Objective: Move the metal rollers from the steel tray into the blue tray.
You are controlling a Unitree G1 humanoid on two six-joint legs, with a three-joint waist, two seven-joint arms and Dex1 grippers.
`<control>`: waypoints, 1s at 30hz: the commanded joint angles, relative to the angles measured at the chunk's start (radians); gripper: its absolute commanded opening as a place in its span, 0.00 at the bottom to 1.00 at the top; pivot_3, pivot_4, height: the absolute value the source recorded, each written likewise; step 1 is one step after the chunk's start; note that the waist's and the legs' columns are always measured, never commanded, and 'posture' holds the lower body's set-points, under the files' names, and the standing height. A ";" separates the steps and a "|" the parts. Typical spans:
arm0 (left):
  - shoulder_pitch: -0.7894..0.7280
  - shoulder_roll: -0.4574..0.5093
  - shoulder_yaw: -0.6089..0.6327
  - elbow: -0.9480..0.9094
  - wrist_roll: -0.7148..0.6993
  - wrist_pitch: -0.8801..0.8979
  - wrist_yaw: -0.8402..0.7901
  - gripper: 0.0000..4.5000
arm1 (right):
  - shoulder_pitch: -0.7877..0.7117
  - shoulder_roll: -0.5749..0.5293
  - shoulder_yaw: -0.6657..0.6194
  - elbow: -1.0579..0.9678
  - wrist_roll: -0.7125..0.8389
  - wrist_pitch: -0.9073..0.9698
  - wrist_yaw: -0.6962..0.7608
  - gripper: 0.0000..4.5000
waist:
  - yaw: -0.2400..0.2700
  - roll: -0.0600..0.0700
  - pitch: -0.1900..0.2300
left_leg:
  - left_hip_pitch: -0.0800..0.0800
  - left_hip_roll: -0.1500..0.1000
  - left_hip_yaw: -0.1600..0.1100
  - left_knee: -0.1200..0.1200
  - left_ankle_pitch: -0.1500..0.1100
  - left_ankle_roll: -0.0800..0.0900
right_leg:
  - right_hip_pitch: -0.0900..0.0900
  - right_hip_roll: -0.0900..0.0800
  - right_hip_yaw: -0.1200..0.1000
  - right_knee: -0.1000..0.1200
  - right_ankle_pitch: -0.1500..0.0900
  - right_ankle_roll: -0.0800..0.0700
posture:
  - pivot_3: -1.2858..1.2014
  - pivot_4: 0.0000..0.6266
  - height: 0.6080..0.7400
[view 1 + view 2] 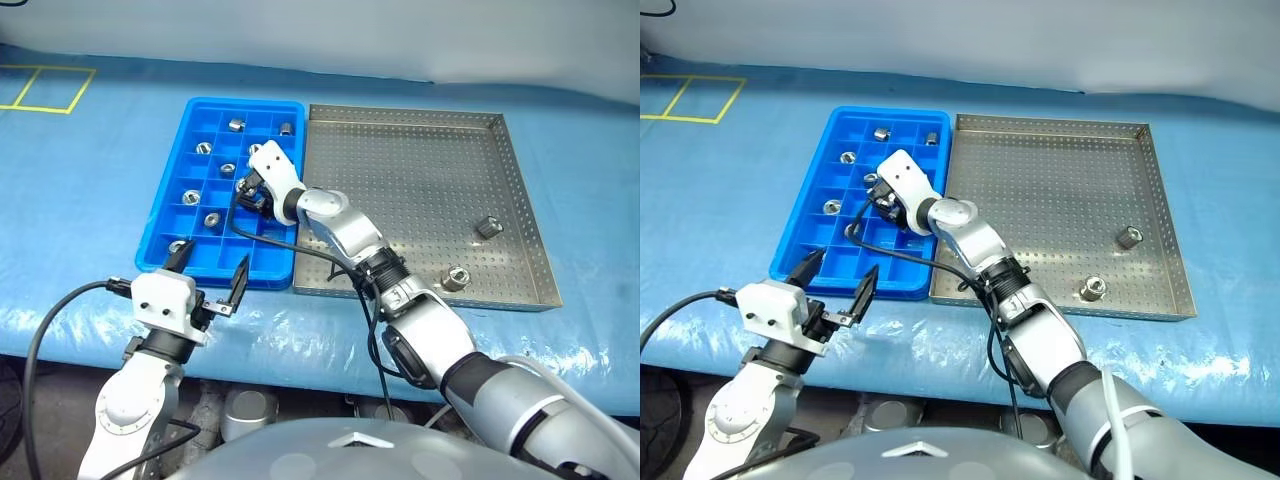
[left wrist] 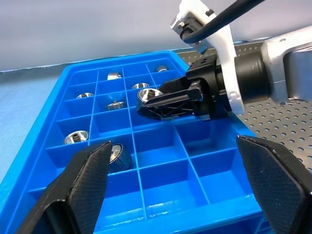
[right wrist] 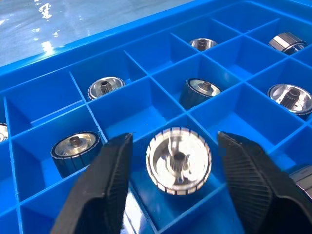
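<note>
My table point(image 1: 90, 200) wears a glossy, wrinkled blue cover. Directly on it I see the blue tray point(image 1: 197, 108) and, touching its right side, the wider steel tray point(image 1: 400, 112). Yellow tape lines point(image 1: 45, 88) mark squares at the far left corner of the cover.

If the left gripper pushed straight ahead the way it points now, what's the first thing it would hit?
Most likely the near wall of the blue tray, which sits straight ahead between the open fingers of the left gripper. Height is hard to judge; if it cleared the rim, the right gripper over the cells would come next.
</note>
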 commanded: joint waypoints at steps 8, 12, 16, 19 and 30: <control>-0.177 0.046 -0.056 0.010 -0.047 0.057 -0.077 1.00 | 0.067 0.028 -0.137 -0.226 0.037 0.077 -0.190 1.00 | -0.008 0.000 0.000 | -0.002 0.000 0.000 0.000 0.000 0.000 | -0.001 0.000 0.000 0.000 0.000 0.000 | 0.58 0.24 1.00; -0.275 0.068 -0.087 0.068 -0.069 0.085 -0.130 1.00 | 0.166 -0.006 -0.212 -0.422 -0.006 0.169 -0.363 1.00 | -0.039 0.001 0.000 | -0.003 0.000 0.000 0.000 0.000 -0.001 | -0.001 -0.001 0.000 -0.001 0.000 0.000 | 0.55 0.24 1.00; -0.370 0.083 -0.127 0.136 -0.086 0.092 -0.189 1.00 | 0.267 -0.025 -0.299 -0.602 -0.053 0.253 -0.525 1.00 | -0.080 0.001 0.000 | -0.004 -0.001 0.000 0.000 0.000 -0.001 | -0.001 -0.002 0.000 -0.001 0.000 0.000 | 0.51 0.24 1.00; -0.436 0.085 -0.149 0.186 -0.099 0.089 -0.227 1.00 | 0.323 -0.024 -0.347 -0.700 -0.109 0.313 -0.646 1.00 | -0.120 0.001 0.000 | -0.004 -0.001 0.000 0.001 0.000 -0.001 | -0.002 -0.002 0.000 0.000 0.000 0.000 | 0.49 0.24 1.00; -0.558 0.077 -0.201 0.294 -0.118 0.064 -0.321 1.00 | 0.398 0.060 -0.517 -0.768 -0.195 0.379 -0.952 1.00 | -0.223 0.002 -0.001 | -0.003 -0.001 0.000 0.002 0.000 0.000 | -0.002 -0.001 0.002 0.002 0.001 0.000 | 0.45 0.24 1.00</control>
